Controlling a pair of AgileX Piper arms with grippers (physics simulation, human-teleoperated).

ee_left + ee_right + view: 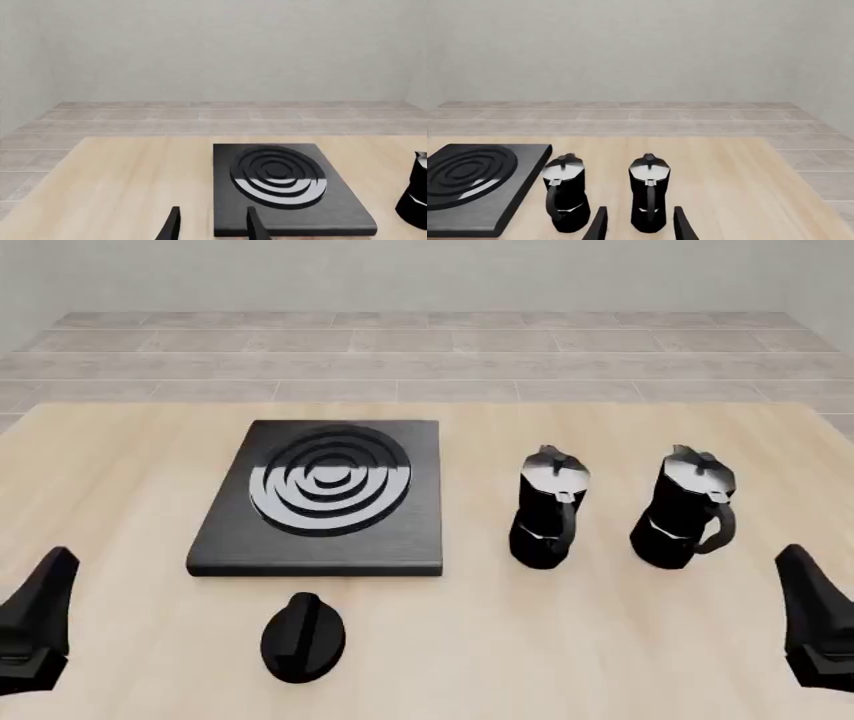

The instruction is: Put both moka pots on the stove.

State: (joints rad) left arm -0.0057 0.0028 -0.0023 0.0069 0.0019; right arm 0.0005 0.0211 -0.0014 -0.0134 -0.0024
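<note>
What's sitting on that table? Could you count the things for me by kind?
Coffee pots: 2 (one, the other)
Stove: 1
Black oval knob: 1
Total: 4 things on the table

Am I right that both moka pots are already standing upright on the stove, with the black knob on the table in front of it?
Not quite: both moka pots stand upright on the table, to the right of the stove, not on it. The front view shows its burner bare. The black knob does lie in front of the stove.
</note>
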